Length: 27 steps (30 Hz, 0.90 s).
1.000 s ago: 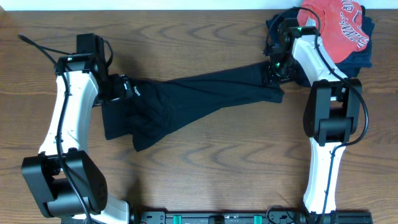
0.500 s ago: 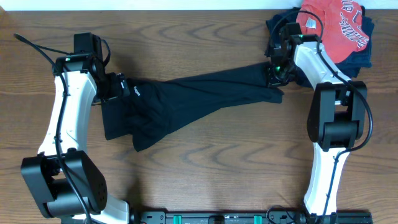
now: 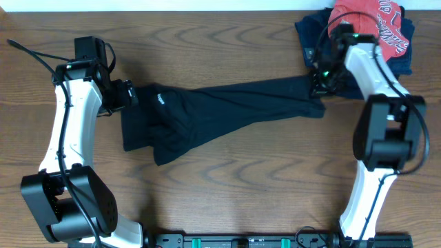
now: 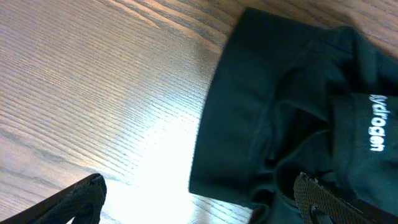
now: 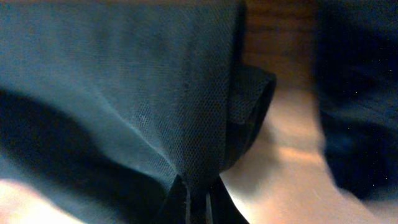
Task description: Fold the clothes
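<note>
- Your right gripper [image 5: 188,204] is clamped tight on a bunched pinch of the black garment [image 3: 227,110] at its right end. It sits just beside the navy garment [image 3: 310,31] and the red shirt [image 3: 368,27], which are piled at the far right of the table [image 3: 220,193].
- Your left gripper [image 4: 199,186] stands wide apart and holds nothing. One finger is over bare wood and the other over the cloth's left end; whether that one touches the cloth, you cannot tell.
- The black garment lies on the table, stretched into a long band between your two arms. It is narrow at the right, and wider and rumpled at the left.
- White print on the cloth itself shows near the left end, close to your left gripper.
</note>
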Available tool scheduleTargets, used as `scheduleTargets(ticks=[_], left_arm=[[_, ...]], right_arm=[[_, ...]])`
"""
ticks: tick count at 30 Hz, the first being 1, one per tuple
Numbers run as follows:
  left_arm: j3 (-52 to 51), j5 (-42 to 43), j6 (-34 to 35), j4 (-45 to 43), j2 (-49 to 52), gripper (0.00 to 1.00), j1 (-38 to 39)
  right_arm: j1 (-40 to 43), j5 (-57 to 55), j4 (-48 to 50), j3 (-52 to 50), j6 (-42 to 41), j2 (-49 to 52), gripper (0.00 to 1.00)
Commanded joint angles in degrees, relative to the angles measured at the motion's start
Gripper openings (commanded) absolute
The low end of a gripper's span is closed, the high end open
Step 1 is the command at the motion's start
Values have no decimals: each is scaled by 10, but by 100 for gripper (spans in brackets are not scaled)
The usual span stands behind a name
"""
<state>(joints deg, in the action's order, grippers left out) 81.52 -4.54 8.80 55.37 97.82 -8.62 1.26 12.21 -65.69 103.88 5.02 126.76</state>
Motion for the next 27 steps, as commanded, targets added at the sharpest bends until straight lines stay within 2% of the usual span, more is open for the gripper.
scheduleTargets(ticks=[1,10,27], left_arm=[[13,-7,-1,-2,-5,98,-3],[13,-7,-1,-3,-5,98,-3],[12,-7,-1,-5,-5,98,-3]], right_arm=[[2,1,-9,19,13,-67,1],[-24,52,-25,19,24,-97,1],[-223,50,57,18,-19,-52,1]])
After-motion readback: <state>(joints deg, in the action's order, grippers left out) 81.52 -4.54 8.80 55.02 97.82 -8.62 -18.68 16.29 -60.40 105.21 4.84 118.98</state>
